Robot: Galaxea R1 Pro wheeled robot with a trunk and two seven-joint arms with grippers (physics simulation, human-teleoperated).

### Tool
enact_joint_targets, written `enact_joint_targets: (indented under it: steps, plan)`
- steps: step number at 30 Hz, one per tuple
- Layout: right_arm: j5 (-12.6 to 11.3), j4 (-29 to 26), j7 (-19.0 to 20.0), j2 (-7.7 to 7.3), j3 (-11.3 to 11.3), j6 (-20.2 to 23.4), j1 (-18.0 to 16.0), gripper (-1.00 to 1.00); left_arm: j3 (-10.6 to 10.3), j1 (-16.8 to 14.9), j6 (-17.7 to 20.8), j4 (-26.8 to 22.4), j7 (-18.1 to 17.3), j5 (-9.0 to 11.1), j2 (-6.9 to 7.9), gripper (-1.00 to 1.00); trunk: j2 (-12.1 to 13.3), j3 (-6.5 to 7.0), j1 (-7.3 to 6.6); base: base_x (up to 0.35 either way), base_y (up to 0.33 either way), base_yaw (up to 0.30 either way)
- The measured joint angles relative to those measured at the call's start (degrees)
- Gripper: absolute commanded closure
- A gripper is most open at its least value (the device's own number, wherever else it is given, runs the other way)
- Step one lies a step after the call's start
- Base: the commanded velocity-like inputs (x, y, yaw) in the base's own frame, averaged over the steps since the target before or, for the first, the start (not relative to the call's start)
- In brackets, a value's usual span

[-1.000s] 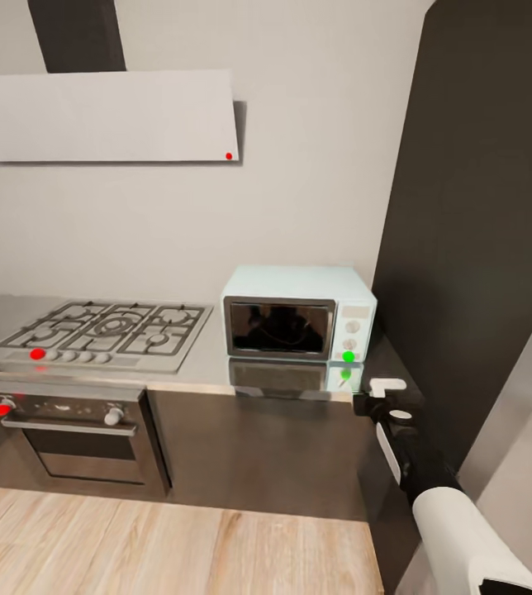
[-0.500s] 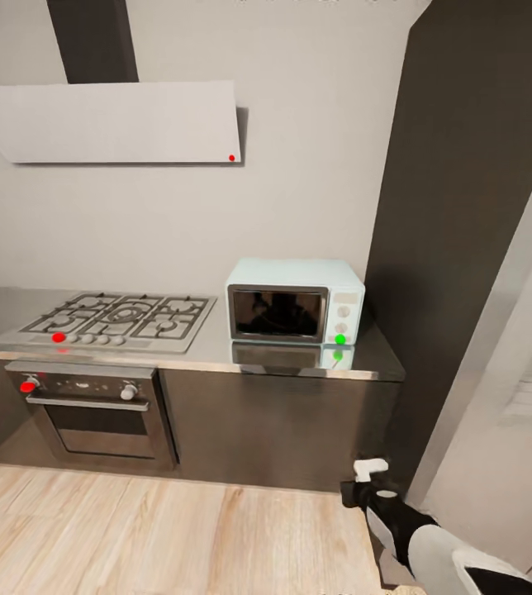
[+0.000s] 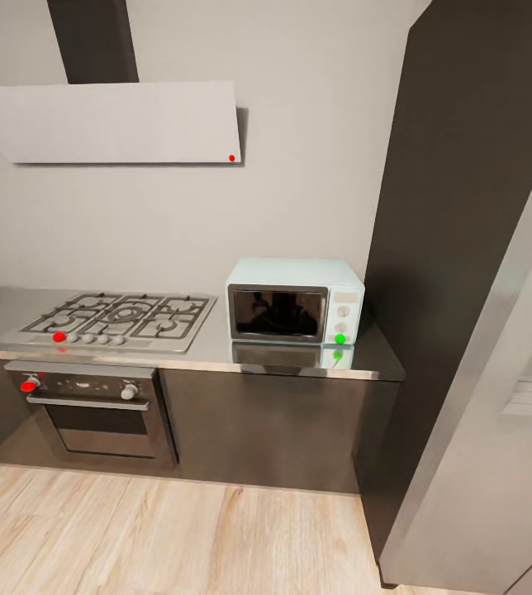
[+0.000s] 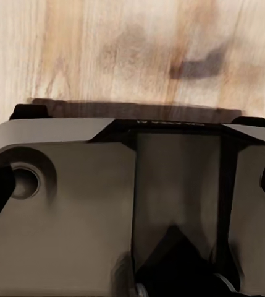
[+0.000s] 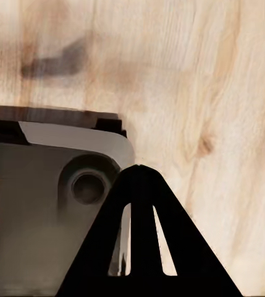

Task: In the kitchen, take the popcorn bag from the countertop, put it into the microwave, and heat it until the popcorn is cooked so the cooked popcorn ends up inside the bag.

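Head view: one mint-blue microwave (image 3: 295, 310), door shut, sits at the right end of the grey countertop (image 3: 208, 351), beside one gas hob (image 3: 117, 318); one built-in oven (image 3: 92, 409) sits below. The right arm seen half a second ago has dropped from this view. Bare wood floor (image 3: 175, 537) lies before the cabinets. Right wrist view: right gripper (image 5: 138, 176), fingertips meeting, empty. The left gripper's opening cannot be told.

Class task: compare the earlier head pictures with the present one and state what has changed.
The right arm dropped down out of the head view; earlier the camera pulled back. The pale mint-blue boxy microwave, door shut, and the grey glossy countertop stayed as they were.
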Motion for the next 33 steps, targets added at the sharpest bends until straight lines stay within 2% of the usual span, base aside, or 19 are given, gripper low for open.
enact_joint_targets:
  steps: [2, 6, 11, 12, 13, 26, 27, 30, 33]
  plan:
    - [-0.01, 0.0, 0.02, -0.02, -0.01, 0.27, 0.48, 1.0, 0.0, 0.02, 0.03, 0.0, 0.0, 2.2, 0.19, -1.0, 0.0, 0.0, 0.0, 0.0, 0.0, 0.0]
    - [-0.01, 0.06, 0.03, 0.29, -0.01, 0.53, 0.7, 1.0, -0.01, 0.04, 0.04, 0.0, -0.04, 3.54, 0.32, -1.0, 0.0, 0.0, 0.0, 0.0, 0.0, 0.0]
    - [-0.02, 0.07, 0.1, 0.35, -0.02, 0.58, 0.93, 1.0, -0.1, 0.04, 0.05, 0.0, -0.08, 3.66, 0.33, -1.0, 0.0, 0.0, 0.0, 0.0, 0.0, 0.0]
    - [0.6, -0.59, -0.43, 0.85, -0.07, 0.32, 3.28, 1.0, -0.28, 0.01, -0.03, -0.71, -0.08, 3.01, 3.0, -1.0, 0.0, 0.0, 0.0, 0.0, 0.0, 0.0]
    - [0.61, -0.62, -0.45, 0.89, -0.1, 0.32, 3.42, 1.0, -0.34, 0.03, -0.03, -0.73, -0.09, 2.98, 3.56, -1.0, 0.0, 0.0, 0.0, 0.0, 0.0, 0.0]
    - [0.61, -0.61, -0.45, 0.87, -0.1, 0.32, 3.42, 1.0, -0.36, 0.01, -0.04, -0.75, -0.06, 3.02, 3.65, -1.0, 0.0, 0.0, 0.0, 0.0, 0.0, 0.0]
    - [0.61, -0.62, -0.45, 0.85, -0.1, 0.32, 3.42, 1.0, -0.29, 0.02, -0.04, -0.7, 0.01, 3.14, 3.83, -1.0, 0.0, 0.0, 0.0, 0.0, 0.0, 0.0]
    - [0.6, -0.62, -0.46, 0.87, -0.1, 0.32, 3.42, 1.0, -0.21, 0.01, -0.02, -0.71, 0.02, 3.26, 5.57, -1.0, 0.0, 0.0, 0.0, 0.0, 0.0, 0.0]
    - [0.61, -0.62, -0.45, 0.86, -0.1, 0.32, 3.42, 1.0, -0.1, 0.02, 0.0, -0.68, 0.04, 3.38, 6.45, -1.0, 0.0, 0.0, 0.0, 0.0, 0.0, 0.0]
